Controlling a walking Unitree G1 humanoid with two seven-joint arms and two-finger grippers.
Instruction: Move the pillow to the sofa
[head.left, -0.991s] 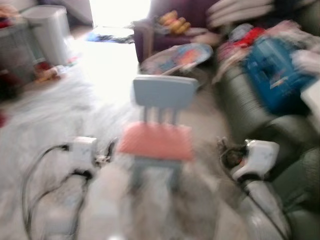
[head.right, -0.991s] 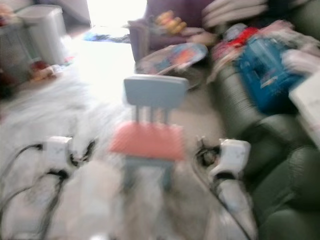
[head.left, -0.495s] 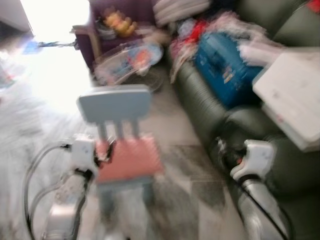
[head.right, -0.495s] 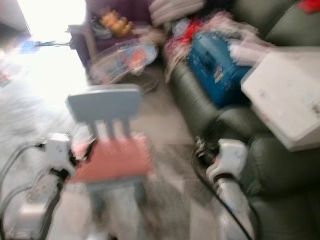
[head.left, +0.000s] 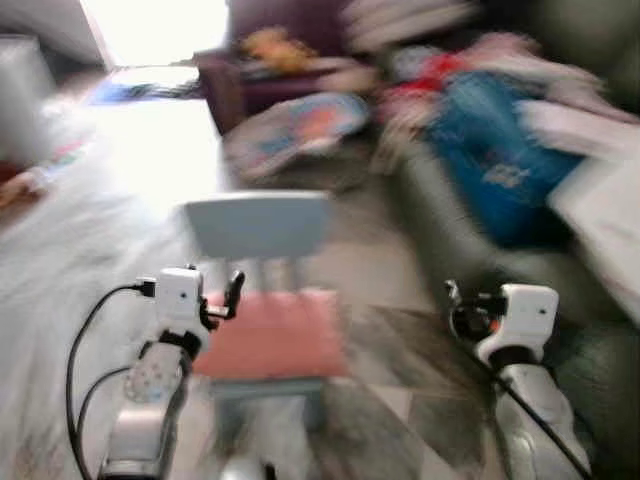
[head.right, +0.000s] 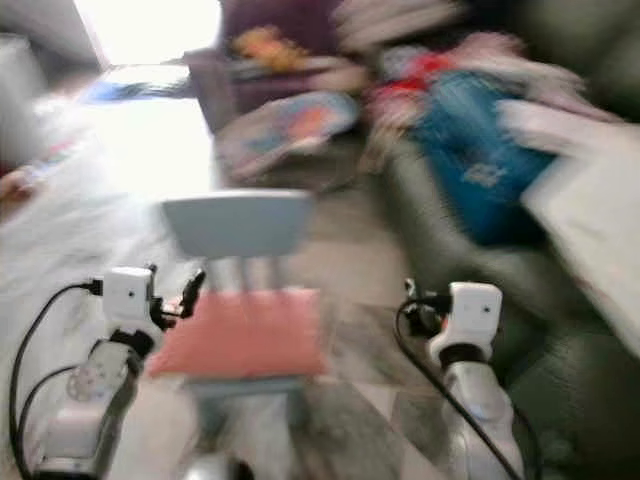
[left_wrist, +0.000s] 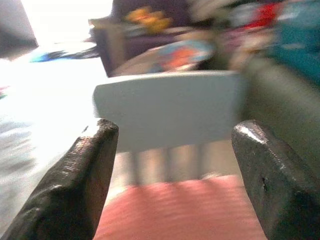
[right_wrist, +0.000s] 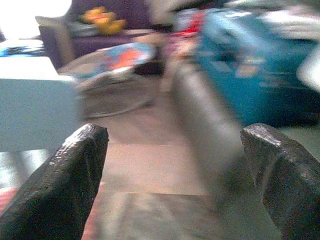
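Pale blue chair (head.left: 262, 226), salmon-pink seat; dark green sofa (head.left: 455, 235).
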